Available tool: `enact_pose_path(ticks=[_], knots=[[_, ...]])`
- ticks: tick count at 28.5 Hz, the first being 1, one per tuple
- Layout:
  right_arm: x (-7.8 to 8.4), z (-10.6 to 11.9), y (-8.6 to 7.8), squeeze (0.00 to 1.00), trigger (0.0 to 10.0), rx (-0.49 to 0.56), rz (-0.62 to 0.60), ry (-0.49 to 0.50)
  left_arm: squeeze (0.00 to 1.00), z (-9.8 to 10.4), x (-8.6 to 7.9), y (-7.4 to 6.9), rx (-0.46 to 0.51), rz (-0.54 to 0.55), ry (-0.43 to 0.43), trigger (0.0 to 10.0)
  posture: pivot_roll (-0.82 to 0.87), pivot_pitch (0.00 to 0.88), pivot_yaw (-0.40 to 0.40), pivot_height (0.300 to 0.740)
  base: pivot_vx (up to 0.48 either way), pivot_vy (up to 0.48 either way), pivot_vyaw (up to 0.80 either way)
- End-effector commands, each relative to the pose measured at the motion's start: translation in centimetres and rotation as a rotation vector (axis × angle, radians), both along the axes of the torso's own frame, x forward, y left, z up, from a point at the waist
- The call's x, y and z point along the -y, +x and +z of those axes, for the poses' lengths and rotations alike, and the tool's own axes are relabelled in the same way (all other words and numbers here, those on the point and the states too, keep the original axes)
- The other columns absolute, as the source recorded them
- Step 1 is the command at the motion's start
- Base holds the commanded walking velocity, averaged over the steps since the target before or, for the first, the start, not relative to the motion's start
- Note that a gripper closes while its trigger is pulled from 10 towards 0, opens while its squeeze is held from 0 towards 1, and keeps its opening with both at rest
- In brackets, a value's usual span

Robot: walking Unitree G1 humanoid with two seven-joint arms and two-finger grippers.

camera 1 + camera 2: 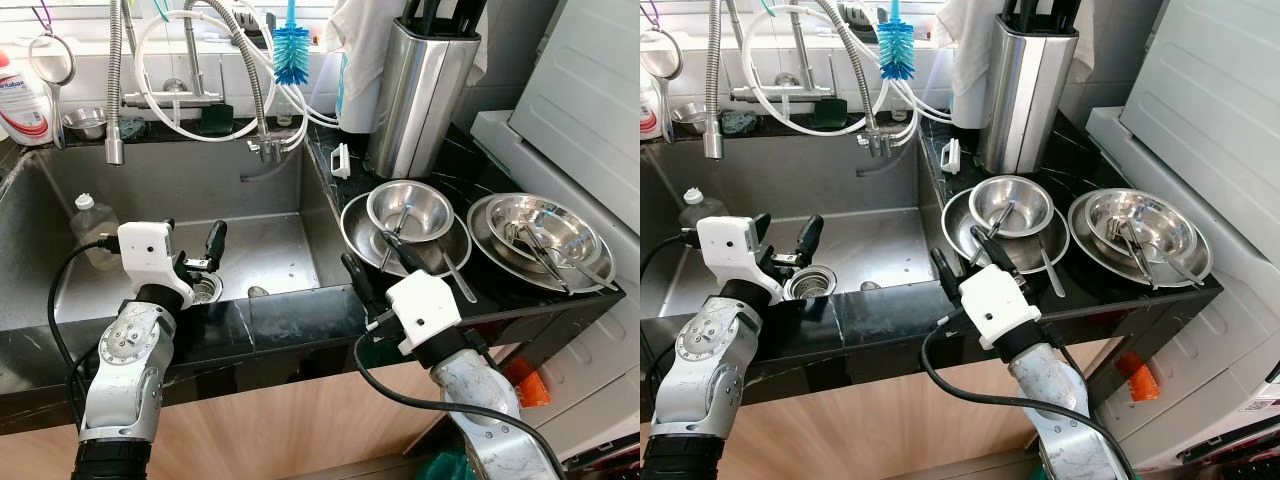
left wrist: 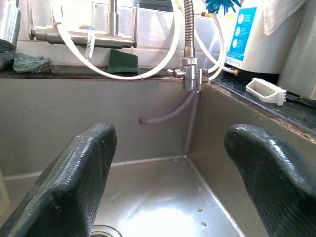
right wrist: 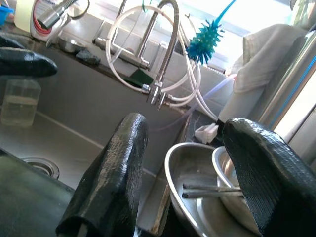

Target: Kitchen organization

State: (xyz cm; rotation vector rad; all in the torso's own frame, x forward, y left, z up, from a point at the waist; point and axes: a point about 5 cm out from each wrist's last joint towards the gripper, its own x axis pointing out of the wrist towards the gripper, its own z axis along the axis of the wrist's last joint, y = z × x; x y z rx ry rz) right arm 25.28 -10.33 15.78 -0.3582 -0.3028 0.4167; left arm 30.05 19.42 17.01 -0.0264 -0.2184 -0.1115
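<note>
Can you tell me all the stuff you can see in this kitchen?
sink: one, steel, left of counter
drain: one, metal, sink floor
plastic bottle: one, clear, in sink
faucet: one, chrome, behind sink
bottle brush: one, blue, hanging by faucet
sponge: one, dark green, back ledge
knife block: one, steel, counter
left bowl stack: silver, holds utensils
right bowl stack: silver, holds utensils
left tool: black fingers, open, over sink
right tool: black fingers, open, by left bowl stack

white bottle (image 1: 22, 95), label text too blurred
</note>
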Motion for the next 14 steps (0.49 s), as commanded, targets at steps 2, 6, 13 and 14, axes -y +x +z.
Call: enact_pose_path(ticks=[2,6,13,14], knots=[[0.19,-0.55,0.1,0.0,10.0,-0.032,-0.014,-0.02,0.0,-0.19,0.0,-0.12,-0.01,0.003,0.022,10.0,0.03,0.0,-0.048,0.74,0.0,0.0,0.0],[0.01,-0.65,0.23,0.0,10.0,-0.049,0.001,-0.037,0.0,-0.12,-0.14,-0.08,-0.007,0.007,0.025,10.0,0.03,0.0,-0.047,0.74,0.0,0.0,0.0],[0.47,-0.97,0.59,0.0,10.0,-0.065,-0.059,-0.077,0.0,-0.23,-0.15,-0.11,-0.01,0.01,0.025,10.0,0.04,0.0,-0.047,0.74,0.0,0.0,0.0],[0.53,-0.98,0.64,0.0,10.0,-0.066,-0.066,-0.08,0.0,-0.23,-0.15,-0.1,-0.01,0.01,0.025,10.0,0.04,0.0,-0.047,0.74,0.0,0.0,0.0]])
